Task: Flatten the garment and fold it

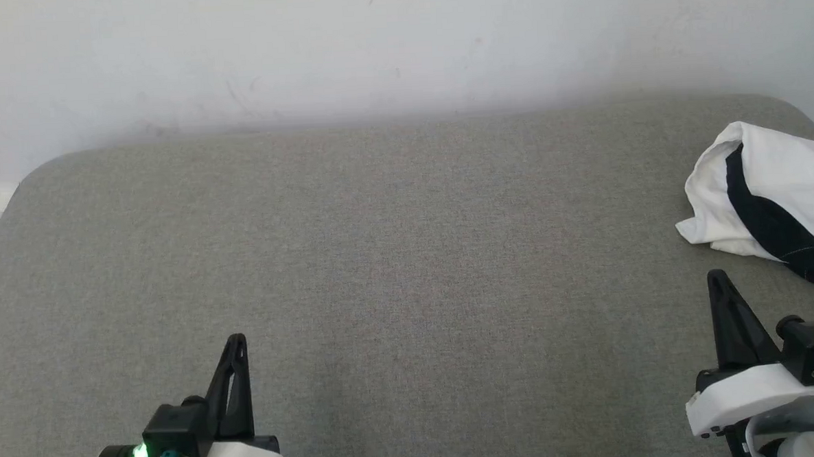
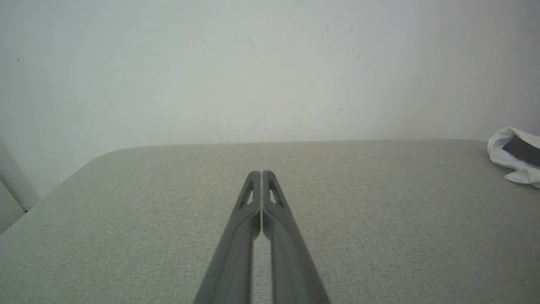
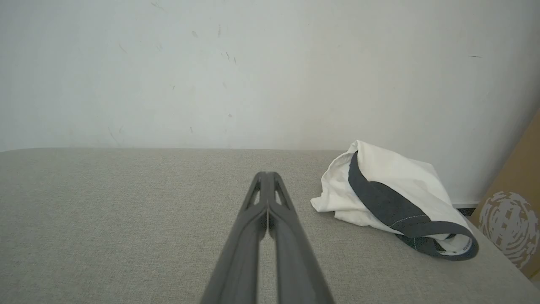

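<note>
The left gripper is hovering over the near edge of the grey table, its jaws pressing together on nothing; the right gripper is hanging over the table's near right part, its jaws likewise closed and empty; the shirt is lying crumpled at the table's far right corner, just beyond the right gripper but not touching it, a black band curving across its white cloth; a white wall is rising behind the table's far edge.
</note>
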Controlling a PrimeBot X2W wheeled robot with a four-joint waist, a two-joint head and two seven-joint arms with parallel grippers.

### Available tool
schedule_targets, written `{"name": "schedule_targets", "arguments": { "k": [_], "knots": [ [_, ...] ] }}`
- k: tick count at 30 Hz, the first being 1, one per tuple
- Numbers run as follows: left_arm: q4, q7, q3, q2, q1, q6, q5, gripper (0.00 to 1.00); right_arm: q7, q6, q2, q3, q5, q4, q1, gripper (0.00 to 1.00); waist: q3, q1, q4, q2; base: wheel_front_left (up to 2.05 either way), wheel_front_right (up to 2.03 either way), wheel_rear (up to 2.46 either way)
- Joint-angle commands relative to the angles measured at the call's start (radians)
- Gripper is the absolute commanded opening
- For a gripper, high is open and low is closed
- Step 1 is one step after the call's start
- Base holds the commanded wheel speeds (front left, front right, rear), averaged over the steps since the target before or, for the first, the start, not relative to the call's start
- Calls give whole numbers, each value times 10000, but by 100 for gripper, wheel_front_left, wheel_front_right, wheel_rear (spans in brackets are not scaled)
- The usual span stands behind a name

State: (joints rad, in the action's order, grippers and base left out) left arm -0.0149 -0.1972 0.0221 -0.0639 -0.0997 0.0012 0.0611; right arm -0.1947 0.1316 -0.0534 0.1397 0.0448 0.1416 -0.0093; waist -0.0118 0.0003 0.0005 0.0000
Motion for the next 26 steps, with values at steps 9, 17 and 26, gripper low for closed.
{"name": "schedule_targets", "arguments": {
  "k": [9, 17, 26],
  "knots": [
    [41, 227, -56, 41, 209, -3, -120, 0, 199, -3, 10, -173, -88, -190, 29, 0, 11, -1, 0, 0, 0, 0, 0],
    [51, 391, -71, 50, 282, -4, -166, 0, 363, -4, 12, -288, -122, -305, 35, 0, 21, -1, 0, 0, 0, 0, 0],
    [62, 575, -89, 60, 365, -5, -218, 0, 548, -4, 14, -417, -160, -434, 42, 0, 32, -1, -1, 0, 0, 0, 0]
  ]
}}
